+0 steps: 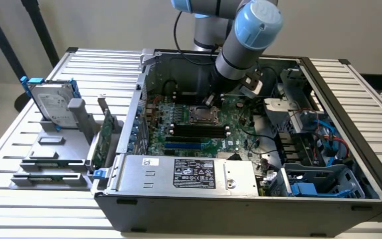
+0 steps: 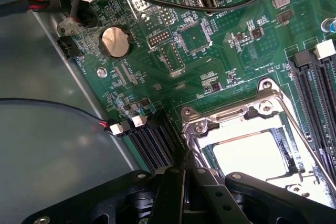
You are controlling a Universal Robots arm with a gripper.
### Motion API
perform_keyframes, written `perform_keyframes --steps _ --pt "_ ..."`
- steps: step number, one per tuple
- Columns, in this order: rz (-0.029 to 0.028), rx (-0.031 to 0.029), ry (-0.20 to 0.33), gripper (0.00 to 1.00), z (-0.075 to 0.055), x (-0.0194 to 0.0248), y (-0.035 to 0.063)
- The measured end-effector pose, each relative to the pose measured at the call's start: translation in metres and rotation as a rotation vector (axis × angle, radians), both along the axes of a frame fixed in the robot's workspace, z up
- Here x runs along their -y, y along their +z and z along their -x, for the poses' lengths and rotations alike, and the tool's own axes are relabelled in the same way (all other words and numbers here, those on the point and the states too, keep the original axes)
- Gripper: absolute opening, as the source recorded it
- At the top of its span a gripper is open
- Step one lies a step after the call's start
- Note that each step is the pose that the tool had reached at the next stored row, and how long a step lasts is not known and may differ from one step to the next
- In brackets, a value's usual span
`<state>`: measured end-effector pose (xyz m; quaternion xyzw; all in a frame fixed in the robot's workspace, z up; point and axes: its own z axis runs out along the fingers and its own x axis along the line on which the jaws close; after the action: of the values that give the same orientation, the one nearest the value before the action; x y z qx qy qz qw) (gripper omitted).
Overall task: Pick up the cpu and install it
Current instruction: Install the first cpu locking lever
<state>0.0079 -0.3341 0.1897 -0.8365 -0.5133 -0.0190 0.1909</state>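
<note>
Silver-grey metal is what you want to find: the cpu point(image 2: 251, 153) reads as the bright flat square lying inside the socket frame point(image 2: 220, 121) on the green motherboard point(image 2: 210, 72), beside the black memory slots point(image 2: 315, 87) and well apart from the coin cell point(image 2: 115, 42). Glare washes out its top, so you cannot tell from the wrist view whether it is fully seated or whether the frame is latched over it. The gripper point(image 2: 185, 174) hangs just beside the socket's edge, close above the board, with its black jaws brought together and nothing visible between them. In the exterior view the arm reaches down into the open computer case point(image 1: 244, 209), right over that same socket. Handling, as a judgement: treat the chip as light, stiff and thin, so it needs very little squeeze. The smooth metal lid looks slippery and offers no lip, so pinching from the top would likely skate off. Take it by two opposite side edges, jaws square to them, and keep it level. The fragile part is probably the underside and the socket contacts beneath it, so any tilt, drag or drop there risks damage. The steel frame sits tight around the chip, so you have little room for the fingers at its edges.
</note>
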Motion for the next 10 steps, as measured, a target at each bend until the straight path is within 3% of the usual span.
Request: perform_keyframes --steps 4,10 --pt "-0.0045 -0.0005 0.000 0.11 0.0000 0.0001 0.0000" --pt "-0.0064 -0.0035 0.000 0.11 0.0002 0.0015 0.0009"
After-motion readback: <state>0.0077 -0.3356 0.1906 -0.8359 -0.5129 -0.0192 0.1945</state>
